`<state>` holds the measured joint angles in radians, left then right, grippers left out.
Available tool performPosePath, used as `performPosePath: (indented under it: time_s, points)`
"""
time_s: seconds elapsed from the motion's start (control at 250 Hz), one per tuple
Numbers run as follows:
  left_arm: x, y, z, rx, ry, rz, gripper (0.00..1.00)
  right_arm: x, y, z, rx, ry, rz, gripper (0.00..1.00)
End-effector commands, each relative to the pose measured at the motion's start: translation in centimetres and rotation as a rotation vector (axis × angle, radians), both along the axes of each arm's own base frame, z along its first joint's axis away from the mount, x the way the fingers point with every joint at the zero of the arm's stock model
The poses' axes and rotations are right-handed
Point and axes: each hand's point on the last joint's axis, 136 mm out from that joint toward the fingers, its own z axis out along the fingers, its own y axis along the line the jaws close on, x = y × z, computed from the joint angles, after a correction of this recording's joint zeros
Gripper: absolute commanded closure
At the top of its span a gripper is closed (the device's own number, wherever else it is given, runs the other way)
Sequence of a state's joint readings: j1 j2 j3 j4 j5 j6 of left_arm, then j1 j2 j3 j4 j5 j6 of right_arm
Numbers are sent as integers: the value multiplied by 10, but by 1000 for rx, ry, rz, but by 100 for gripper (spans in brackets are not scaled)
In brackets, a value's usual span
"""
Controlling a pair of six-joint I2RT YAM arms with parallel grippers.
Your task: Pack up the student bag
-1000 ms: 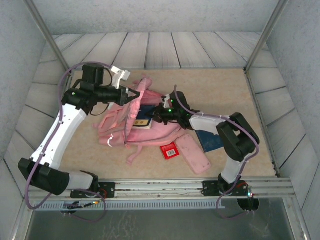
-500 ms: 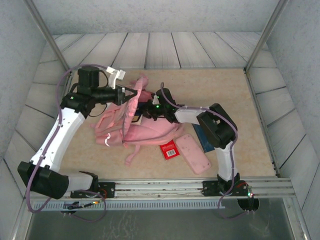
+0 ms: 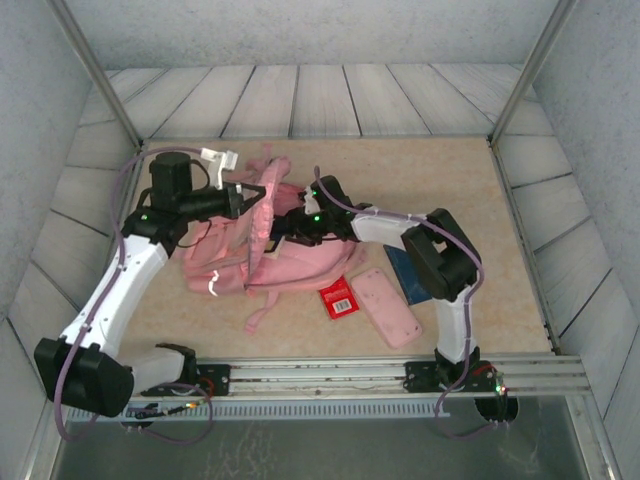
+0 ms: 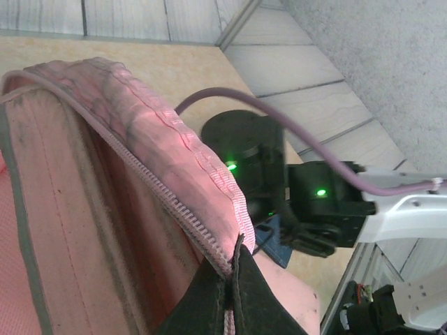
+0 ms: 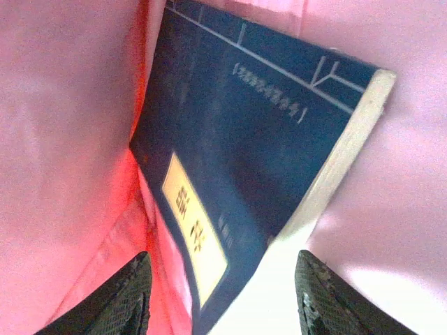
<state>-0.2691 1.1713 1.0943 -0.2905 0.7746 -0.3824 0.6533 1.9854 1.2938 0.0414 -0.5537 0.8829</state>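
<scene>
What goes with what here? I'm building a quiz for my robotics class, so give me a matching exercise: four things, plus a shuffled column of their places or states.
1. dark blue book
2. pink pencil case
3. left gripper
4. small red packet

A. flat on the table, nearest its near edge
B. shut on the zip edge of the student bag
C. inside the bag
D. on the table between bag and pencil case

Pairs: 1-C, 2-A, 3-B, 4-D

The beige, faintly mottled table [image 3: 450, 170] sits in soft, even light. Pale grey planks [image 3: 320, 95] slope up behind it and at both sides, with a rough grey wall [image 3: 300, 30] above them. Slim metal posts [image 3: 95, 70] rise from its far corners, and a metal rail [image 3: 320, 375] runs along its near edge.
</scene>
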Motion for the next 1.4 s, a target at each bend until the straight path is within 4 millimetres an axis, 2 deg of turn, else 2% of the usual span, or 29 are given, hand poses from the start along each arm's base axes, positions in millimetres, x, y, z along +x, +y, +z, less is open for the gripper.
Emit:
performPosePath:
  time_s: [0.0,0.148,0.336,0.56,0.656,0.723,0.843,0.947,1.027,1.143,1.255,1.327,1.395]
  points:
    - [8,10,30,-54,-129,66,100,-10,-15,8,-52,-42,62,48]
    - [8,11,33,-78,-125,72,100,-8,-2,5,-5,0,69,57]
    - [8,8,39,-119,-128,53,100,-6,12,-10,-20,22,52,61]
    - [10,5,24,-122,-95,45,100,0,41,-20,23,54,76,66]
    - [12,4,17,-122,-76,41,100,4,52,-25,51,68,86,71]
    - [14,4,14,-124,-66,45,100,6,58,-23,82,68,104,75]
    - [18,7,6,-118,-48,77,100,7,62,-9,151,31,148,75]
    - [26,12,-5,-99,-29,135,100,10,33,-8,105,7,133,69]
    - [30,13,-14,-93,-14,150,100,9,-8,-8,14,-23,109,65]
    - [37,11,-34,-72,22,149,100,-5,-76,2,-157,-94,97,56]
    - [50,15,-74,22,82,191,100,-21,-140,21,-374,-178,78,44]
    - [57,16,-100,74,125,207,100,-25,-182,31,-507,-212,16,36]
    - [60,11,-114,94,161,201,100,-28,-222,35,-599,-210,-65,31]
